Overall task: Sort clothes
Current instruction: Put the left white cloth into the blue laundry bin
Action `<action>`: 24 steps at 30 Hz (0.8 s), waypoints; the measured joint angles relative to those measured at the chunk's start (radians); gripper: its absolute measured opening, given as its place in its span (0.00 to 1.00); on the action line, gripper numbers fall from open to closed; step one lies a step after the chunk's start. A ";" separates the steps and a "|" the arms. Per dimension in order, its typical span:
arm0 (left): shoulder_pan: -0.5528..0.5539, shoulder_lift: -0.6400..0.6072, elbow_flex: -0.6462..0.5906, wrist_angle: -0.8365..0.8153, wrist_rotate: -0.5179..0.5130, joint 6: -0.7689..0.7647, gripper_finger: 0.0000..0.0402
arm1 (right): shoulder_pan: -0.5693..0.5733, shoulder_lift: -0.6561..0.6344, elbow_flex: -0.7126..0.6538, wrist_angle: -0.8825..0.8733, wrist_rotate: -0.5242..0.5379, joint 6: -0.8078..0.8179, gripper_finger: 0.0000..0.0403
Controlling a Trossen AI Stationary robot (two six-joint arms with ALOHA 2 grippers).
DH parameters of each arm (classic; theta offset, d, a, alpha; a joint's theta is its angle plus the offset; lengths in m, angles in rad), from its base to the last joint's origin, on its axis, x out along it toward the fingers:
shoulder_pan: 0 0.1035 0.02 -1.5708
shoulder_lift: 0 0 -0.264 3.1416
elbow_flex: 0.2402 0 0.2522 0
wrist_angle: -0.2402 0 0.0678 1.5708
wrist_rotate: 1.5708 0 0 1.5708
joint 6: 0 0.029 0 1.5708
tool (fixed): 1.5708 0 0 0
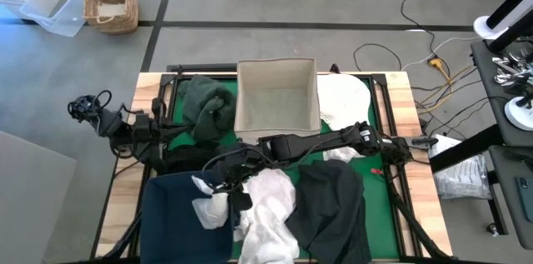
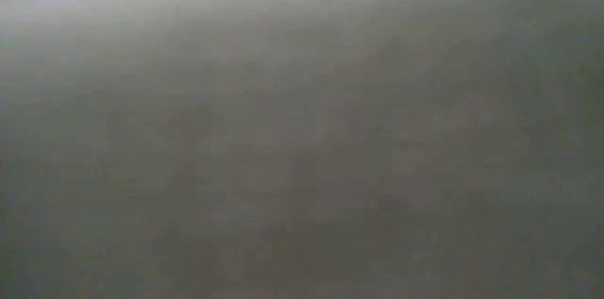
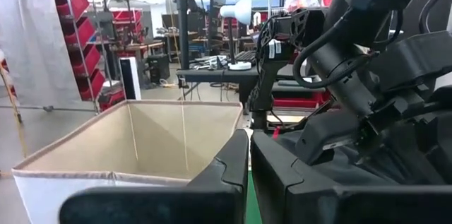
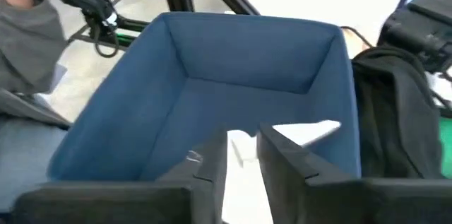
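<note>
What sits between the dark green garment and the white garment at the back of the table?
The beige fabric box, open and looking empty, stands between the dark green garment and the white garment. The high view shows this.

Low view: wholly blurred grey, nothing can be made out.

High view: the blue bin, white garment and charcoal garment are cut off by the bottom edge. The right arm crosses the white cloth and hides part of it. Right pincer too tangled with cable and cloth to read from above.

Right wrist view: white fabric in the bin, mostly hidden behind the fingers. A grey sleeve is cut off at the edge.
</note>
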 joint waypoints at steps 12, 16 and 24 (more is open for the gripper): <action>0.000 0.000 -0.002 -0.040 0.000 -0.060 0.00 | 0.008 -0.069 0.004 -0.018 0.007 -0.105 0.41; 0.000 0.000 -0.002 -0.047 0.001 -0.077 0.00 | 0.009 -0.080 0.004 -0.119 0.036 -0.120 0.37; 0.000 0.000 -0.003 -0.054 0.001 -0.081 0.00 | 0.007 -0.020 -0.007 -0.236 0.216 -0.176 0.10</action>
